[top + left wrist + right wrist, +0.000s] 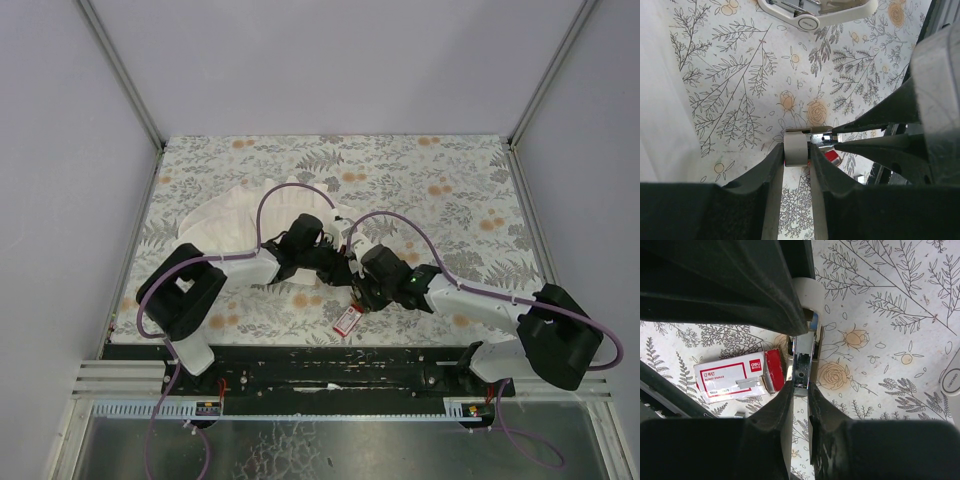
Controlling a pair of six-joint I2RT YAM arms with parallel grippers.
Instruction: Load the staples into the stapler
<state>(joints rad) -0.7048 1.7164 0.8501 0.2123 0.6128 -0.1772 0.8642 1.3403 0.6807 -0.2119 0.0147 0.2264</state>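
1. The red staple box (735,381) lies flat on the floral table cover (450,170), near the edge where the arms are mounted. Its white label faces up. The strip inside cannot be seen.
2. The stapler (803,360) sits just beside the red end of that box, on the side away from the arm bases. Both arms meet at it there.
3. The left gripper (797,154) is closed narrow on the stapler's pale, blocky end, with one finger pressed against each side of it.
4. The right gripper (800,390) is pinched tight on the shiny chrome strip of the same stapler. It comes at it from the opposite side to the left claw, so the two sets of fingertips almost touch.
5. The views do not show whether the stapler rests on the cover or hangs slightly above the box.
6. A white pleated cloth (235,215) lies well apart from the box, farther back and toward the left arm's side.
7. A white plastic tool with metal parts (815,12) lies beyond the stapler, farther from the box than either claw.
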